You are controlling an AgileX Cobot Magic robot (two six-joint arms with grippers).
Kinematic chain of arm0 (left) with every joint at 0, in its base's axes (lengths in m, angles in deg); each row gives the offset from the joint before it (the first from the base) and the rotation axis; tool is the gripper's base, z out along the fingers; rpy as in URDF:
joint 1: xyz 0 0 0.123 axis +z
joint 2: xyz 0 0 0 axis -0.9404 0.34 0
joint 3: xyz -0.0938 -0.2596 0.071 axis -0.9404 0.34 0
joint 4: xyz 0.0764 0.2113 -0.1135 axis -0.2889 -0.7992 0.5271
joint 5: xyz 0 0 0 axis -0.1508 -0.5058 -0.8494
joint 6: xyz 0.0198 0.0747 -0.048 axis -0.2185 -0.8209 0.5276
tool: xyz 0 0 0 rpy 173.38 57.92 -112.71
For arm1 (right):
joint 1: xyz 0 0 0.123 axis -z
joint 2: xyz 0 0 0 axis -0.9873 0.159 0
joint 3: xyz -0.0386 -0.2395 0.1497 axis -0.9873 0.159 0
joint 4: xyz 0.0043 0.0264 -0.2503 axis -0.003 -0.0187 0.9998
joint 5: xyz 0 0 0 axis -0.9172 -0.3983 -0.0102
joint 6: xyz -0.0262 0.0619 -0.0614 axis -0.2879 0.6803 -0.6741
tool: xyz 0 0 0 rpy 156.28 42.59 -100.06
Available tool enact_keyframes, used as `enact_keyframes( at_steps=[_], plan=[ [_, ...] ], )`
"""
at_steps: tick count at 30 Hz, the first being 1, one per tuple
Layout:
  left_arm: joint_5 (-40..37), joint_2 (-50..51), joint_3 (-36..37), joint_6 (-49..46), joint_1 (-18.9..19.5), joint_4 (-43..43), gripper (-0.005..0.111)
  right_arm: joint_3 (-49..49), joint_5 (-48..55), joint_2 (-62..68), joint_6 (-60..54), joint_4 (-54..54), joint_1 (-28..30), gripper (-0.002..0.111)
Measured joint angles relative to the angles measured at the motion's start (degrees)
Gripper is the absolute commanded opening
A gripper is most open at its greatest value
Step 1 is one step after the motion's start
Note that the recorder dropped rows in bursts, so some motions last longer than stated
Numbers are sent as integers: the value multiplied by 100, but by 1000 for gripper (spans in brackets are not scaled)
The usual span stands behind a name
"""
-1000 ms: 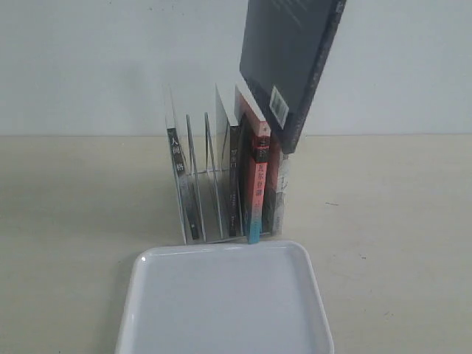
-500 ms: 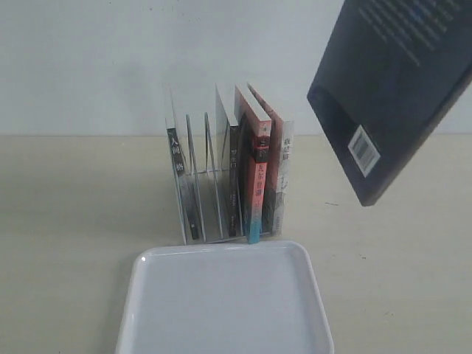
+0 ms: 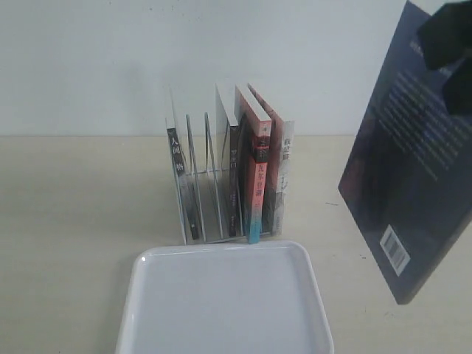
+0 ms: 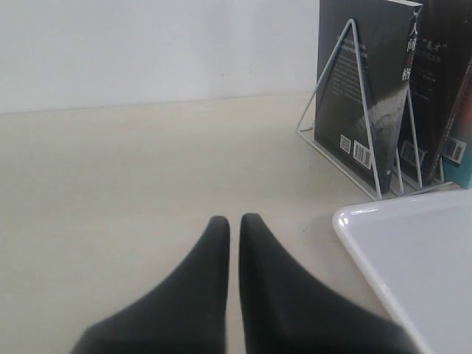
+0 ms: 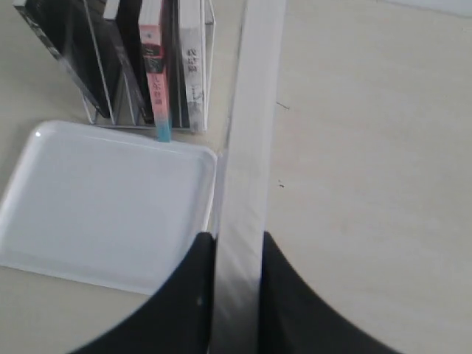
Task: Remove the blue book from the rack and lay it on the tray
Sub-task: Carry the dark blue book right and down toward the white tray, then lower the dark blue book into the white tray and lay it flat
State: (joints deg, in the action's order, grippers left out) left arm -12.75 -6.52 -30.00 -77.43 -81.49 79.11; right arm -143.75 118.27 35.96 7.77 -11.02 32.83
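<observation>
My right gripper (image 5: 237,247) pinches the blue book (image 3: 413,169) near its upper edge. The book hangs tilted at the right of the exterior frame, barcode low, apart from the rack (image 3: 195,184) at centre and the tray (image 3: 221,310) at the bottom. My left gripper (image 4: 234,225) has its fingertips pressed together, empty.

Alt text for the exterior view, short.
The right gripper holds the blue book tilted in mid-air, barcode side facing the camera, right of the wire rack. Other books stand upright in the rack, and the white tray lies in front of it.
</observation>
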Motion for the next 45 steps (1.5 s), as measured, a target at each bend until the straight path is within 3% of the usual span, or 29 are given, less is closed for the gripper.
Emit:
enact_keyframes(
  at_steps=[14,29,38,45],
  plan=[
    [0,0,0,0,0,0,4,476,-73,935,528,-70,0,0],
    [0,0,0,0,0,0,4,476,-1032,1995,944,-156,0,0],
    [0,0,0,0,0,0,4,479,-1130,2484,2114,1116,-780,0],
    [0,0,0,0,0,0,4,479,-1081,2668,2510,1425,-857,0]
  ],
)
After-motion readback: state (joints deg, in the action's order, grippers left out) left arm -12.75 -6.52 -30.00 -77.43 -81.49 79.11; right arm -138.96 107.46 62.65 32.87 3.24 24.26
